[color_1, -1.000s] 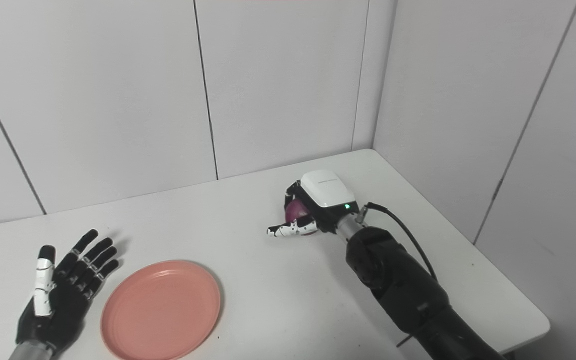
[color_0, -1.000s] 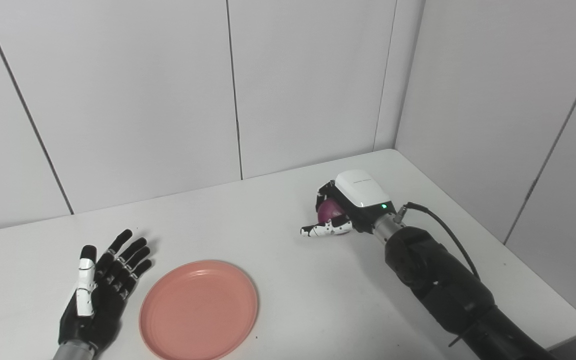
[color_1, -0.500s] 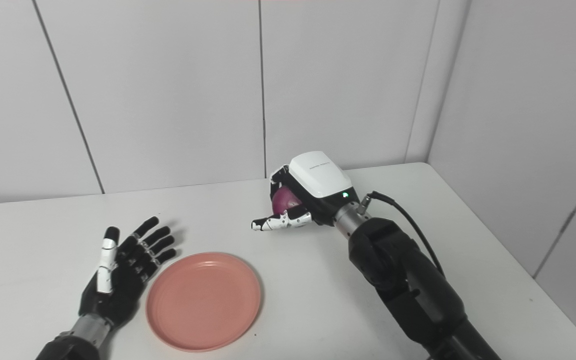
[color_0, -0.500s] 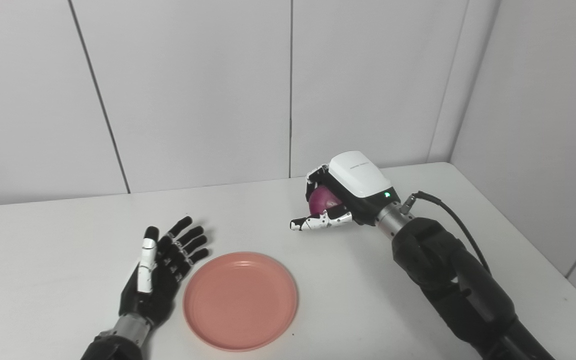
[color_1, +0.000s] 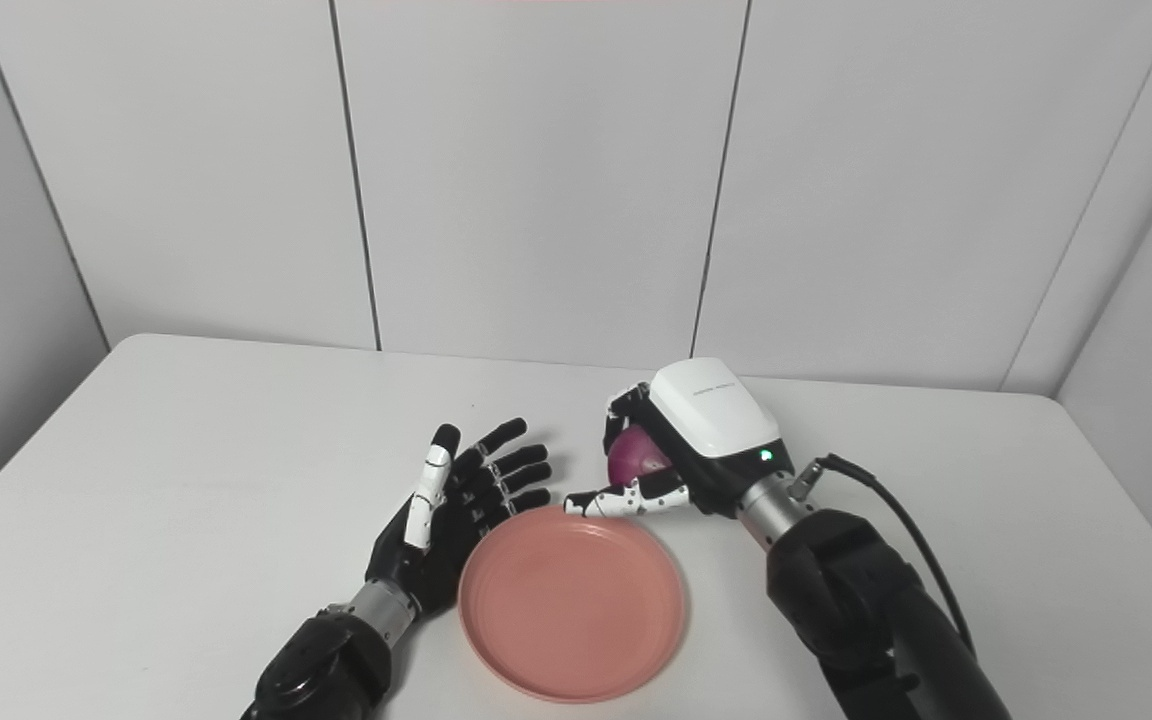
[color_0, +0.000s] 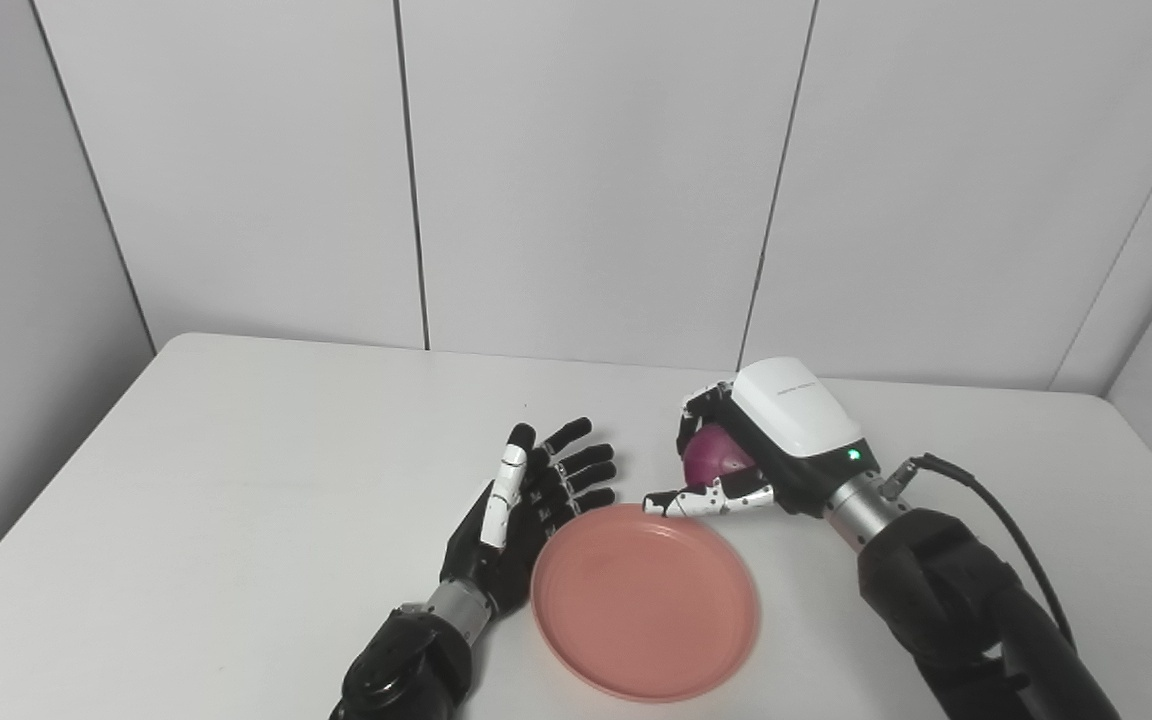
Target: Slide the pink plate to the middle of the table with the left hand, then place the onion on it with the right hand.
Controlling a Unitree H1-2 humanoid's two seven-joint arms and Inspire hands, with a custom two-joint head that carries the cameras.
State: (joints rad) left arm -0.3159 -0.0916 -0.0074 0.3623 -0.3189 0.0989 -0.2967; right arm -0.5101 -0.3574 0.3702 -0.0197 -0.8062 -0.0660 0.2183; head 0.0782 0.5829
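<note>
Now the right hand [color_0: 766, 450], fingers [color_0: 706, 497] curled around the onion [color_0: 714, 458], hovers at the far rim of the pink plate [color_0: 644, 612]; next, lower and release. The left hand [color_0: 526, 510] hovers open beside the plate just above the tabletop [color_0: 236, 480].

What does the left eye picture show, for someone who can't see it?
The robot's right hand holds a round purple onion just beyond the far rim of a round pink plastic plate, which is empty. The black left hand is held open beside the plate's left edge just above a plain white table.
</note>
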